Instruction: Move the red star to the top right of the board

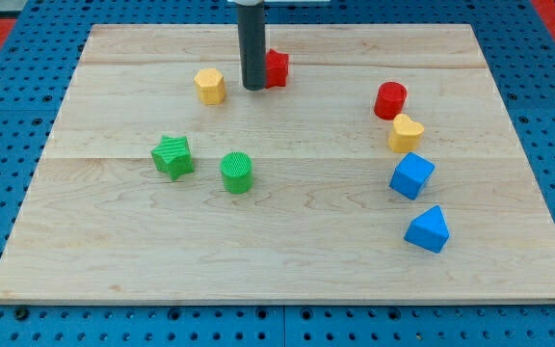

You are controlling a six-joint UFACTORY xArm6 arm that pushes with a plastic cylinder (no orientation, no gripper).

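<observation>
The red star [277,67] lies near the top middle of the wooden board [287,280], partly hidden behind my rod. My tip [254,88] rests on the board at the star's left side, touching or almost touching it. A yellow hexagon block [210,86] lies just left of my tip. The board's top right corner is far to the star's right.
A red cylinder [390,100] and a yellow heart [406,133] sit at the right. Below them are a blue cube [411,175] and a blue triangular block [428,229]. A green star [172,156] and a green cylinder [237,173] lie left of centre.
</observation>
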